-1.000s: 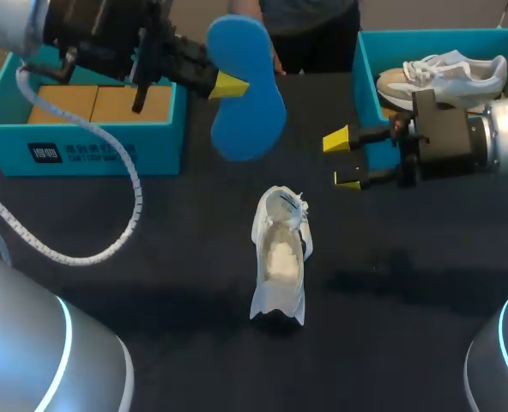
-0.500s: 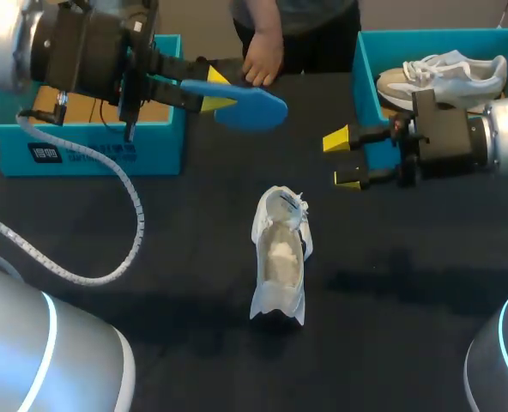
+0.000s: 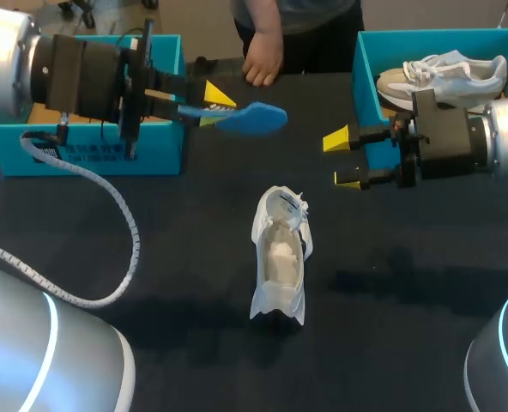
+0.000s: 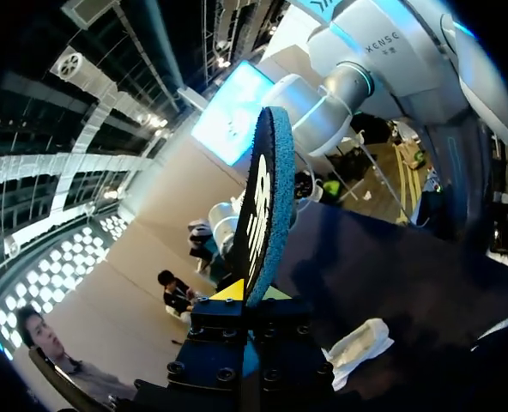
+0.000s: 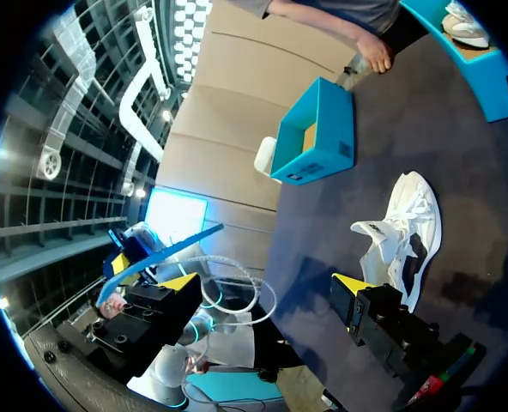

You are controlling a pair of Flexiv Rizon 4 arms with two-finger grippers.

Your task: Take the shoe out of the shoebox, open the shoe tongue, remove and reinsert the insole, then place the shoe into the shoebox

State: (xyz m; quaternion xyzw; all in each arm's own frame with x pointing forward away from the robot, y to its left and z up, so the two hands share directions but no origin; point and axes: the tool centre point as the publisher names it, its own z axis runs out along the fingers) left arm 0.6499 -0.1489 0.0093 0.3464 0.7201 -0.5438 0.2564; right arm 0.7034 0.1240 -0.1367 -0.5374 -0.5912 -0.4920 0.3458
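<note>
Dark tabletop [image 3: 408, 326] filled the head view, where the white shoe [image 3: 280, 257] lay near the middle, its long axis running from the near side toward the far side. The left gripper [image 3: 209, 107] was clamped on one end of the blue insole [image 3: 241, 118], holding it in the air beside the left shoebox [image 3: 91, 154]. The insole's free end pointed toward the table's middle, so it lay crosswise to the shoe. The shoe sat nearer the robot than the insole and off toward its right side. The right gripper [image 3: 343, 159] hung with fingers spread and nothing between them, beside the right shoebox [image 3: 365, 77], and looked the nearer of the two to the shoe.

From the left wrist, the insole [image 4: 263, 206] rose edge-on from the pinching fingers, the shoe [image 4: 357, 348] lying on the table well apart to one side.

From the right wrist, the shoe [image 5: 404, 232] lay just ahead of the empty fingers, the insole [image 5: 155, 257] well off to the left. Refitting would likely require turning the insole in line with the shoe.
</note>
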